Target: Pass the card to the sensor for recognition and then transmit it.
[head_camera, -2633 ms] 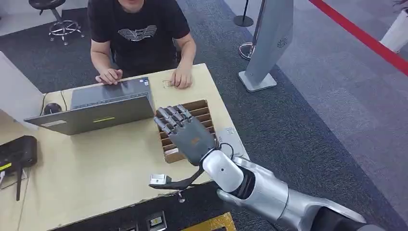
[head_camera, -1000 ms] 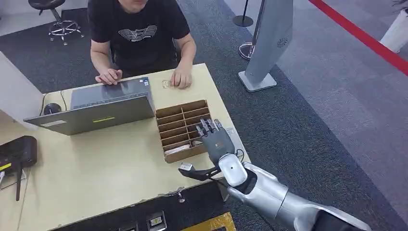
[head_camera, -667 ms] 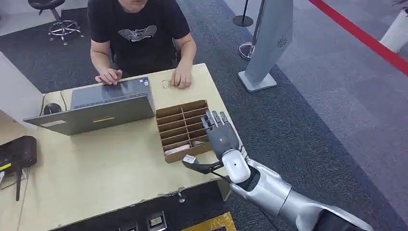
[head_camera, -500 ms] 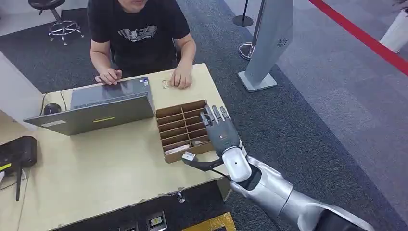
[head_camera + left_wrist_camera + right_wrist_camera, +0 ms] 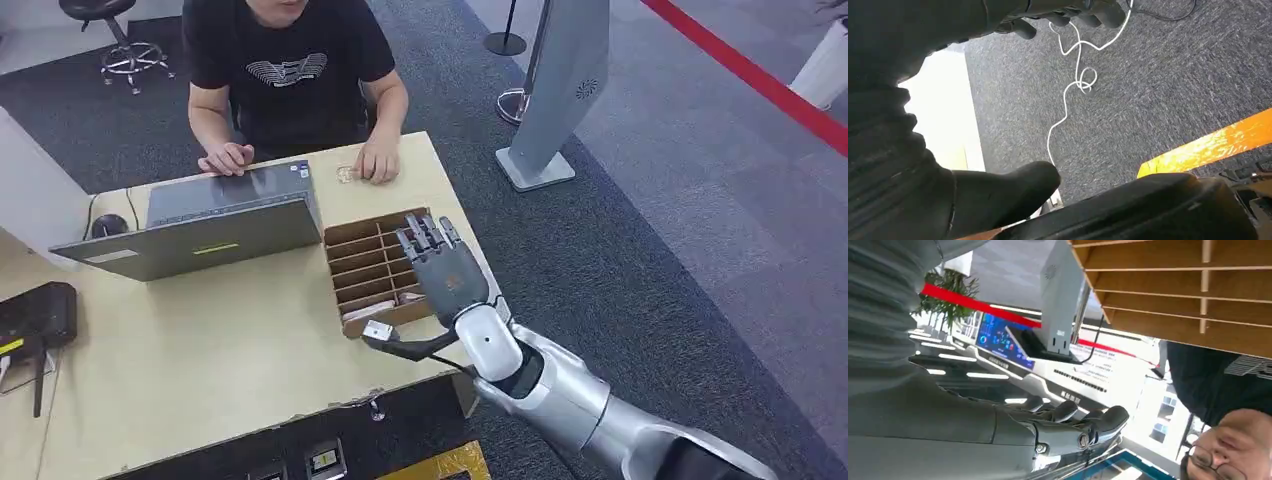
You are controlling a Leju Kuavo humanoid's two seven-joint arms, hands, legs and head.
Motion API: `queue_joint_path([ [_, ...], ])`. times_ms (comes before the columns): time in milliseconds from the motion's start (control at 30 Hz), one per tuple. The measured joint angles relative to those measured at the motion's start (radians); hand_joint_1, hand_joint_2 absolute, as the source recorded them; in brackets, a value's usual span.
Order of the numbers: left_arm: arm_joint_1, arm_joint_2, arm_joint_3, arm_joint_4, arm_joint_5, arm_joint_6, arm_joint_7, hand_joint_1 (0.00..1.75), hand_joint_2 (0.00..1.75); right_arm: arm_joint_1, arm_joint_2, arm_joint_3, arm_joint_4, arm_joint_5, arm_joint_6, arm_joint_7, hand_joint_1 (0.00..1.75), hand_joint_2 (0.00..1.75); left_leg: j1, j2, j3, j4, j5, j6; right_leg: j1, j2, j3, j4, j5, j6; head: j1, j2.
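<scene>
Shifted leftward since half a second ago, the robot's right hand (image 5: 445,275) hovers over the right side of the divided wooden tray (image 5: 368,262) at frame centre, fingers spread and empty. A pale card (image 5: 368,311) lies in the tray's nearest slot, just beside the thumb tip. Behind the laptop (image 5: 200,228) at upper left sits a person (image 5: 290,70), hands on the surface (image 5: 200,350); the left hand (image 5: 923,195) hangs above carpet, its grasp unclear.

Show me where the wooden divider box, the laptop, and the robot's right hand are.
wooden divider box (image 5: 362,262), head view, on its slotted compartments left of the hand.
laptop (image 5: 228,236), head view, on the grey back of its lid.
right hand (image 5: 447,275), head view, on the grey back of the hand above the box.
</scene>
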Motion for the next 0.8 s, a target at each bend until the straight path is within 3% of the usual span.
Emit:
queue_joint_path([
  [267,0.000,0.000,0.000,0.000,0.006,-0.001,-0.003,0.00,1.75,0.000,0.005,0.016,0.001,-0.071,0.017,-0.031,0.00,1.75,0.000,0.000,0.000,0.000,0.000,0.000,0.000,0.000,0.000,0.000,0.000,0.000,0.000,0.000],
  [800,0.000,0.000,0.000,0.000,0.004,-0.005,-0.004,0.00,1.75,0.000,0.006,0.023,0.021,-0.125,0.052,-0.020,0.00,1.75,0.000,0.000,0.000,0.000,0.000,0.000,0.000,0.000,0.000,0.000,0.000,0.000,0.000,0.000],
])
